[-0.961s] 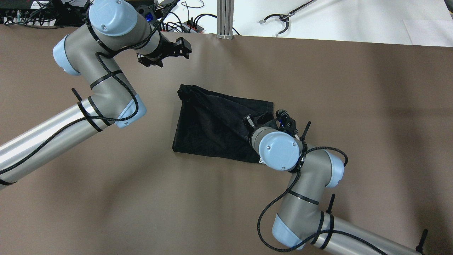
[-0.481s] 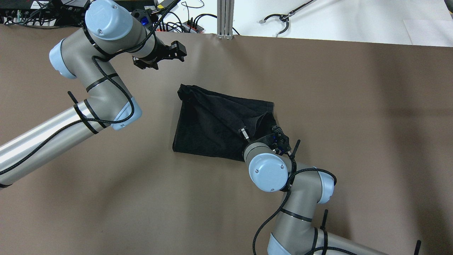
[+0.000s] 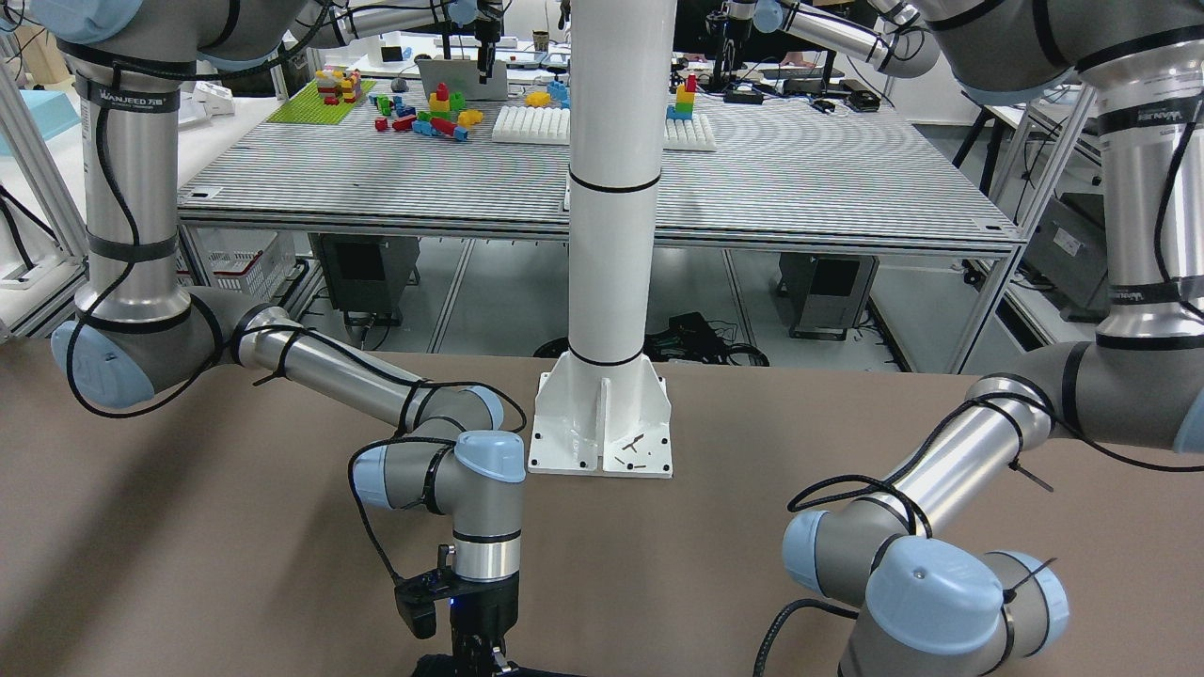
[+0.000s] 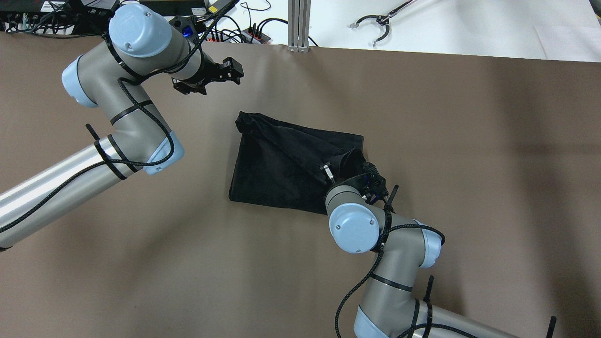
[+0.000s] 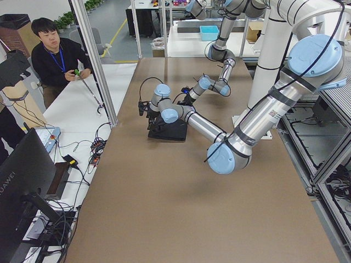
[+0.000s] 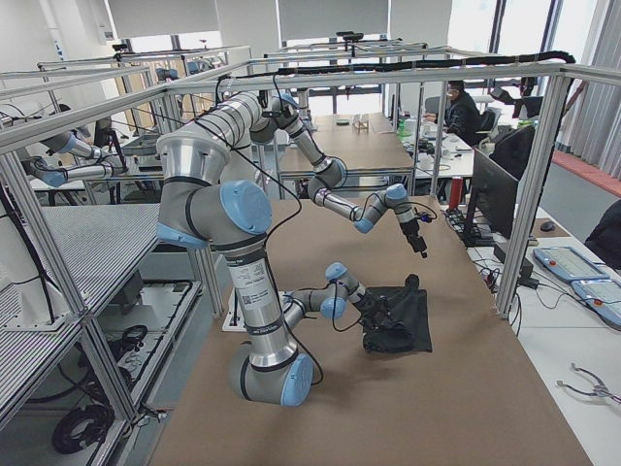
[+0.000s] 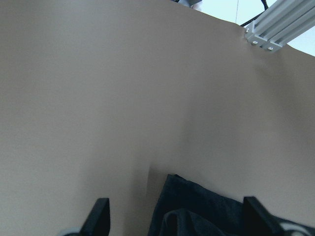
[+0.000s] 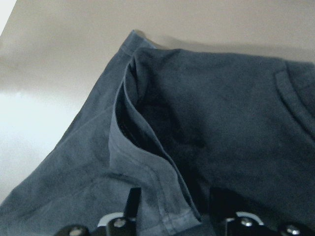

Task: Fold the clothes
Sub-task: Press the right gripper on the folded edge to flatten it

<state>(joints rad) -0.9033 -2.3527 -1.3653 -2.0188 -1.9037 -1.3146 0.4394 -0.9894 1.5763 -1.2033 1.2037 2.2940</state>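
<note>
One black cloth (image 4: 277, 164) lay on the brown table (image 4: 422, 117), its near right corner hidden beneath the right arm (image 4: 354, 225). Of the two grippers, the right gripper (image 8: 172, 210) stood at the cloth's right edge, its fingers apart on either side of a raised hemmed fold. The left gripper (image 7: 178, 220) hung wide and empty over bare table near the cloth's far left corner. One monitor (image 5: 22, 181) had HUAWEI written on its back.
</note>
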